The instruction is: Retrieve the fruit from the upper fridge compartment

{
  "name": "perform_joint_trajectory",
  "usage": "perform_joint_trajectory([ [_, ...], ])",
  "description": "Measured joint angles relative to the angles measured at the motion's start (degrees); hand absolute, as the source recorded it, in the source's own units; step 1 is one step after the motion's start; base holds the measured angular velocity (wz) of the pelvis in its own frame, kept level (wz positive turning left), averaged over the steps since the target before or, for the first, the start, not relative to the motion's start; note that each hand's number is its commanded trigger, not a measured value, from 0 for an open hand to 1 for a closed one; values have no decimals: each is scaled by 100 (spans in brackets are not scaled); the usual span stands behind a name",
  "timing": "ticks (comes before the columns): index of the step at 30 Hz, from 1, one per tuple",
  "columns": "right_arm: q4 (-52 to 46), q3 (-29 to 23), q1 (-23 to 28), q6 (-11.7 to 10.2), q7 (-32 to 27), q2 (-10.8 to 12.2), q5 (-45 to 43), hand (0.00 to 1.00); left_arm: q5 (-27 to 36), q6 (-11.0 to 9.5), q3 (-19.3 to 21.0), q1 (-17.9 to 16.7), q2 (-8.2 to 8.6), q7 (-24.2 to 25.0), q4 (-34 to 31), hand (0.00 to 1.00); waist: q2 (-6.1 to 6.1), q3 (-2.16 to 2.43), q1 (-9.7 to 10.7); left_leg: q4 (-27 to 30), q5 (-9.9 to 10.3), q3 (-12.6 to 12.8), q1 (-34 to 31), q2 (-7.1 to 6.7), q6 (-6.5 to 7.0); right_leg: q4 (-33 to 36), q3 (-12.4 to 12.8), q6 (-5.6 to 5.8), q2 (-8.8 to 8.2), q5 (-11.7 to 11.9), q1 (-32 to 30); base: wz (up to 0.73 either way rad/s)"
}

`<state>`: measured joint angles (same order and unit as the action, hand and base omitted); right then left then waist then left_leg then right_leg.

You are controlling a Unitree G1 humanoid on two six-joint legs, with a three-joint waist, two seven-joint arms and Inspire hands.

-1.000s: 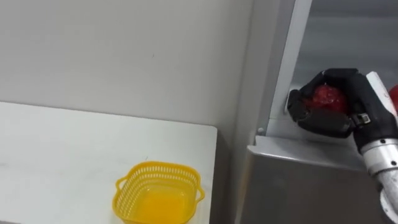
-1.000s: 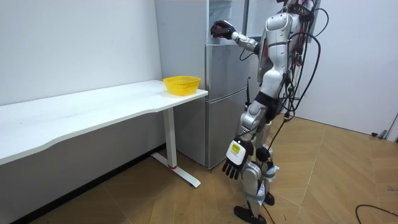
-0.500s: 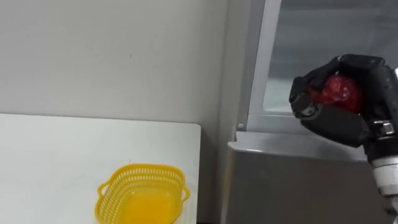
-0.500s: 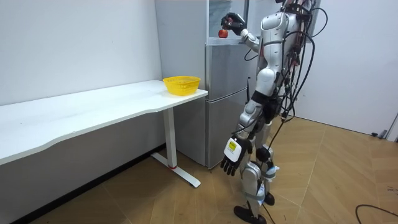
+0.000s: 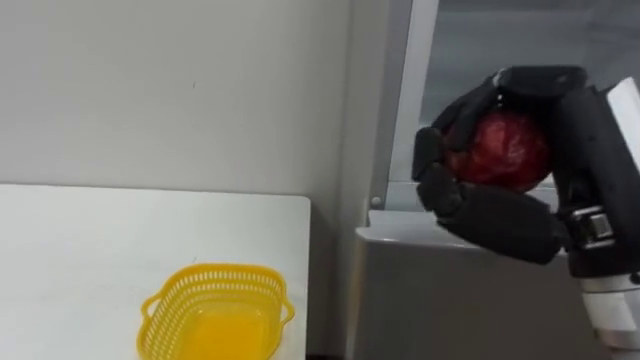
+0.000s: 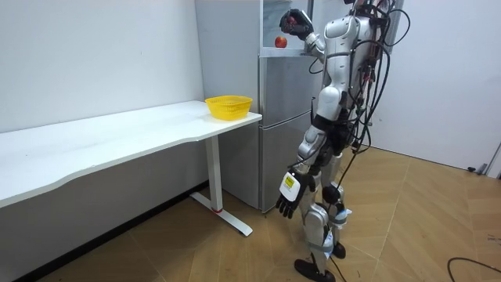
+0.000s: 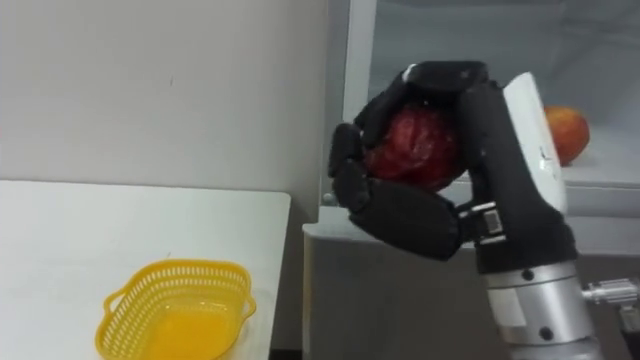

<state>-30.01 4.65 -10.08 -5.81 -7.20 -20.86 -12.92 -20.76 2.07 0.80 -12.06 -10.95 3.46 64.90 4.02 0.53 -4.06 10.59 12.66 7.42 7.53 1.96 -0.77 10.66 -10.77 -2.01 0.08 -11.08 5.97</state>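
My right hand (image 5: 497, 214) is shut on a dark red round fruit (image 5: 506, 150), held up close before me in front of the open upper fridge compartment (image 5: 520, 50). The same red fruit (image 7: 418, 146) shows between the curled fingers (image 7: 395, 212) and the thumb. A second fruit, an orange-red apple (image 7: 566, 132), rests on the fridge shelf behind the hand; in the room view this apple (image 6: 280, 41) sits at the shelf's front. My left hand (image 6: 287, 199) hangs open by my thigh. I stand upright facing the grey fridge (image 6: 282, 125).
A yellow plastic basket (image 5: 215, 312) stands near the right end of the white table (image 5: 70, 260), close to the fridge's side. The fridge's lower door top edge (image 5: 400, 232) lies just below my right hand. A white wall is behind the table.
My right hand has drawn back out of the fridge and risen towards me with the red fruit in it. The view has shifted a little. The left hand still hangs.
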Motion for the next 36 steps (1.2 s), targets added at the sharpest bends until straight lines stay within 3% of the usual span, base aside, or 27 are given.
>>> perform_joint_trajectory([
  [5,-21,326,-6,7,422,28,-118,100,1,-2,-4,6,-14,-43,-2,0,81,4,-135,-21,0,-20,-17,11,-1,4,-63,-4,4,3,6,5],
  [12,-24,364,-128,-19,612,115,-1040,100,-8,-17,6,38,-31,47,136,0,209,-55,-392,-15,1,-160,-107,-1,-2,1,-193,-7,-11,5,9,10],
  [20,7,938,-465,-71,742,103,-1136,100,2,-124,-51,64,-149,119,142,0,235,-69,-572,15,1,-296,-152,-25,-2,-10,-295,-4,-23,3,20,8],
  [24,11,1057,-677,-56,785,103,-1460,100,-8,-122,-43,93,-227,163,142,0,338,-122,-655,31,-1,-372,-201,-33,-2,-30,-370,-2,-31,1,9,9],
  [26,44,1059,-685,-51,861,99,-1542,100,-2,-119,-23,78,-251,223,145,0,398,-114,-716,29,-1,-406,-239,-47,-2,-52,-420,6,-45,-4,11,10],
  [29,590,1088,-701,-68,869,23,-1529,100,1,-114,4,70,-286,229,151,0,517,-105,-793,43,-2,-493,-235,-69,0,-65,-533,16,-73,-9,69,16],
  [31,1158,1178,-728,52,876,-23,-1461,100,28,-117,16,98,-331,222,150,0,622,-116,-926,76,-1,-611,-259,-73,1,-65,-608,16,-73,-9,95,18],
  [36,1829,1217,-766,73,933,-20,-1459,100,18,-112,21,93,-342,334,144,0,670,-130,-1092,125,0,-826,-366,-97,2,-65,-837,17,-90,-9,119,25],
])
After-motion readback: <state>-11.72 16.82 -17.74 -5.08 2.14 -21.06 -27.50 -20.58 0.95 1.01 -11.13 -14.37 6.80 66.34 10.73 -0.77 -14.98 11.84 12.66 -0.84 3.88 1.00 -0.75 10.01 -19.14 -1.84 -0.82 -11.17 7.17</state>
